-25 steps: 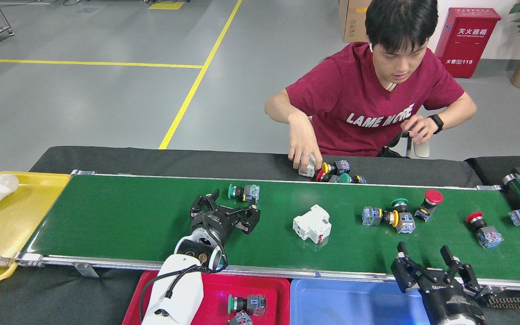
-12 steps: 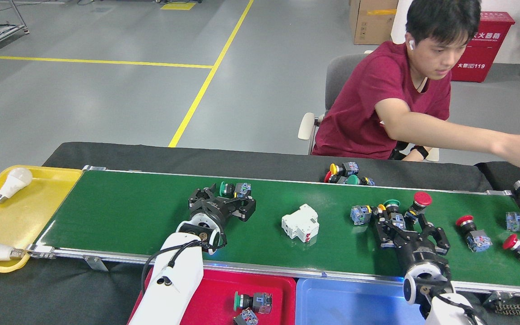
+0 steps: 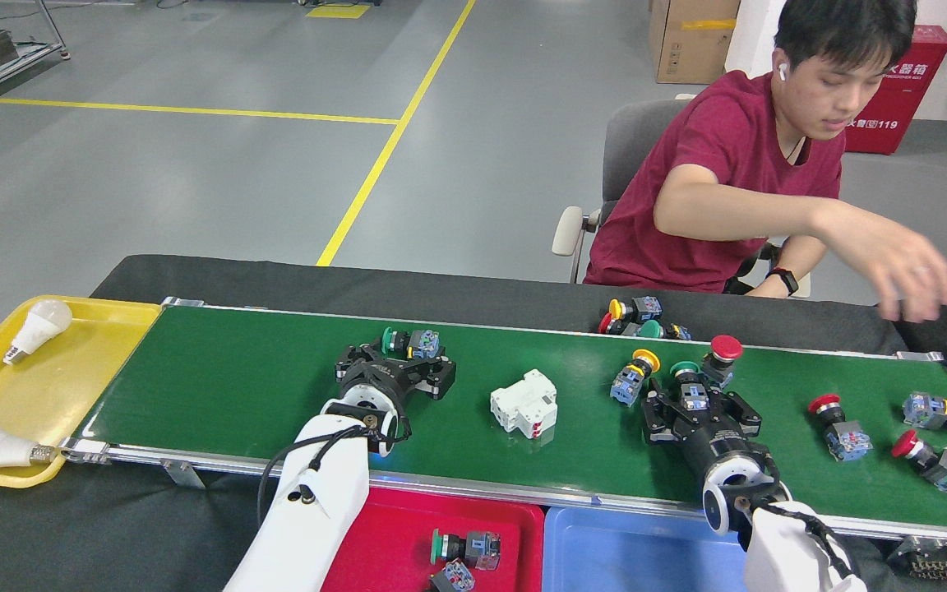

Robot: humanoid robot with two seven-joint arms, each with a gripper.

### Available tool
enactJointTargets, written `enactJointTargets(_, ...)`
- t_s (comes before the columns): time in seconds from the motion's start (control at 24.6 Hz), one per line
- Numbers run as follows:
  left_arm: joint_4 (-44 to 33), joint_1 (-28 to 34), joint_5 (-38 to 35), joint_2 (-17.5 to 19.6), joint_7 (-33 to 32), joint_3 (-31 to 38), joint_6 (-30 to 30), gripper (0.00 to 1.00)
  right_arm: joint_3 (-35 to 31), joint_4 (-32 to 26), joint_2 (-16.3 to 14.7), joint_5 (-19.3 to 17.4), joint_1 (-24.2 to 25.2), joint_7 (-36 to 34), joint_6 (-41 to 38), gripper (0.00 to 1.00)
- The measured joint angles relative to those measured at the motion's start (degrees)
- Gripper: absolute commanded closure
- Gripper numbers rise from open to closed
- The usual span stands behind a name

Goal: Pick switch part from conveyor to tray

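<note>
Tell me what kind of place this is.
Probably a factory-style workshop or robot test floor: a long dark-green conveyor belt carrying push-button switch parts, yellow lane lines painted on the grey concrete floor, and a red fire-extinguisher cabinet by the wall.

Occlusions: person's hand (image 3: 909, 275) motion-blurred at 3 o'clock; red tray (image 3: 391, 538) and blue tray (image 3: 621, 547) cropped at 6 o'clock; green-capped switch (image 3: 691, 386) partly hidden among right gripper (image 3: 699, 403) fingers.

One head camera, high and angled downward.
It looks forward across the long dark-green flat conveyor belt with silver rails (image 3: 276, 395), close below, toward the grey painted floor with yellow lines (image 3: 194, 164) farther off.
</note>
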Motion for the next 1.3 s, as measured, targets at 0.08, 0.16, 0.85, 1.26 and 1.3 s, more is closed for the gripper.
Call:
enactJointTargets(0.08, 1.0, -0.2, 0.0, 0.0, 0.0, 0.2, 0.5, 0.0, 0.0, -1.9, -1.0, -1.2, 0.0, 0.0, -1.0, 0.99)
enactJointTargets(0.16, 2.5, -1.0, 0.0, 0.0, 0.0, 0.7, 1.8, 0.0, 0.0, -5.3, -2.3, -3.3, 0.0, 0.0, -2.7, 0.99)
enactJointTargets(0.85, 12.5, -6.3, 0.1, 2.9, 3.3, 3.4, 13.0, 0.67, 25.2, -27.9, -0.7, -4.2, 8.9, 0.2, -17.6, 0.02)
enactJointTargets(1.26, 14.3, -6.6, 0.1, 3.2, 5.3, 3.4, 13.2, 0.84, 6.4, -27.8, -3.0, -4.2, 9.4, 0.6, -15.1, 0.06)
enactJointTargets(1.3, 14.2, -6.6, 0.1, 3.3, 5.3, 3.4, 13.2, 0.84, 2.9, -27.8, -3.9, -4.2, 10.4, 0.6, -14.8, 0.06)
